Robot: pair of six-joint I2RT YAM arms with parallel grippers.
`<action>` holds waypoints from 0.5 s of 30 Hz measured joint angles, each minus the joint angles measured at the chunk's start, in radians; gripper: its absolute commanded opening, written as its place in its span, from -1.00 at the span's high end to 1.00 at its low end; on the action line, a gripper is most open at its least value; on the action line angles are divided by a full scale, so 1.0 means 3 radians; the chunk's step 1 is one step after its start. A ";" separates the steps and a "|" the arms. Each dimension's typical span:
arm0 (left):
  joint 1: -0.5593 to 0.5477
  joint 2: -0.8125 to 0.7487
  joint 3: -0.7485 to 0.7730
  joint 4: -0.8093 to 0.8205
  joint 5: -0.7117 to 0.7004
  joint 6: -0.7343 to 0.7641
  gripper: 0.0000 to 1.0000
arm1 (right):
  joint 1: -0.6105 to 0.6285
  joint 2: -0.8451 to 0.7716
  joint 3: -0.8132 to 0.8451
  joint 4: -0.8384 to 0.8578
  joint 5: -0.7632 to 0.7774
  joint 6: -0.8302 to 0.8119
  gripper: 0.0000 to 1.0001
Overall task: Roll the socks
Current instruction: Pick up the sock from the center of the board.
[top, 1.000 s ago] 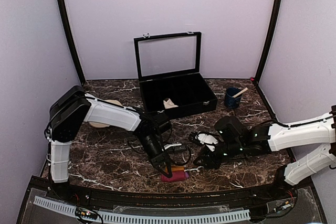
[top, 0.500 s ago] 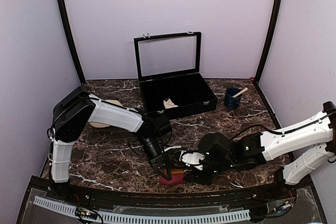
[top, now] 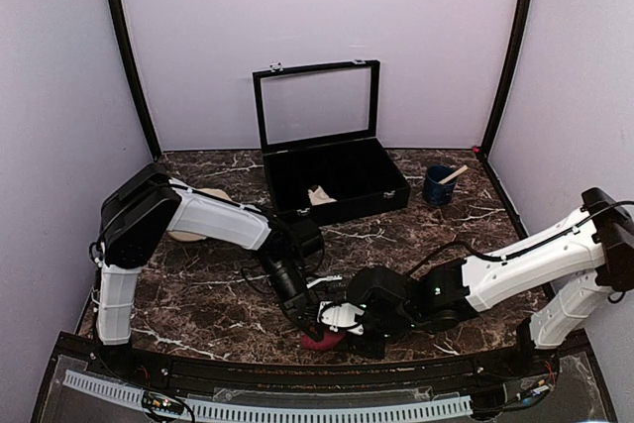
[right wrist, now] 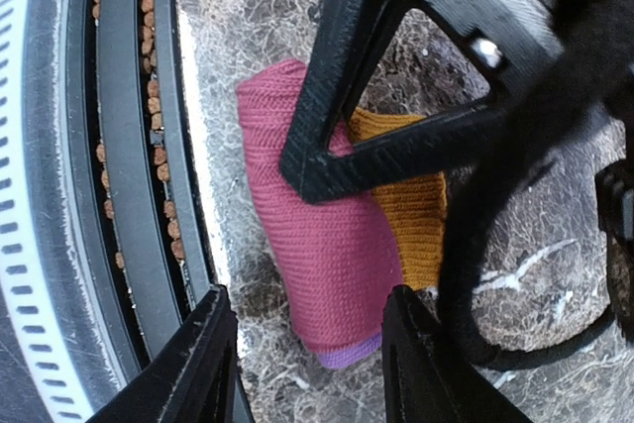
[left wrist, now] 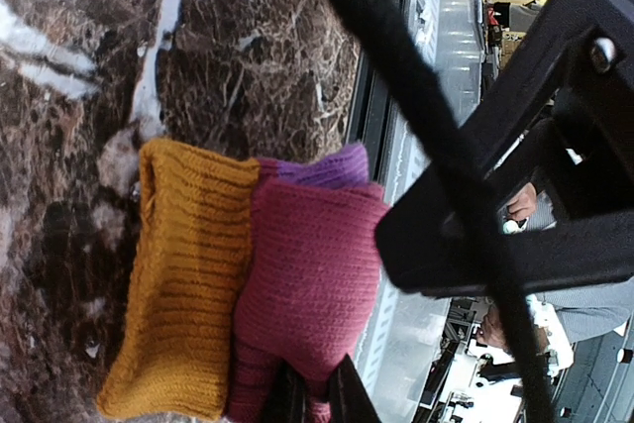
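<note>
Right fingers (right wrist: 312, 344) have swung in from the right and now sit spread open around the rolled magenta sock (right wrist: 327, 245) at the table's (right wrist: 258, 7) near edge. Left fingers (left wrist: 317, 398) are clenched, apparently on its end. Risk: closing here clips my left fingers or shoves the roll off.

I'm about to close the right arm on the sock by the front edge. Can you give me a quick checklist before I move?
1. Left fingers gripping the magenta sock: ok, shut on its fabric.
2. Right fingers open: ok, one on each side of the sock.
3. Sock fully on the table: ok, though close to the front rail.
4. Black cable clear of the right fingers: not ok, it loops right beside one.
5. Roll finished: cannot tell; the orange cuff shows beside the magenta bundle.
</note>
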State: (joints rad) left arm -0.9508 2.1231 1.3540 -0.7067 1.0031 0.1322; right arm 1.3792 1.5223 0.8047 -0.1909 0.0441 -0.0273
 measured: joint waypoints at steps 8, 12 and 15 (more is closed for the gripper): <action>0.0000 0.0004 -0.0001 -0.0005 0.0011 0.0014 1.00 | 0.0013 0.0182 0.0116 -0.0004 0.0017 -0.0145 0.06; 0.0000 0.0005 -0.0004 -0.0006 0.0013 0.0022 1.00 | 0.0014 0.0271 0.0148 0.0000 0.0018 -0.0197 0.06; 0.0004 0.0005 -0.0009 -0.0006 0.0014 0.0023 1.00 | 0.0014 0.0352 0.0160 0.0005 0.0018 -0.0237 0.06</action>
State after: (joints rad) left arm -0.9497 2.1246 1.3514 -0.7086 1.0073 0.1390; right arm 1.3834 1.6279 0.8528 -0.1894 0.0494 -0.0982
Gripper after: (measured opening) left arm 0.077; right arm 0.470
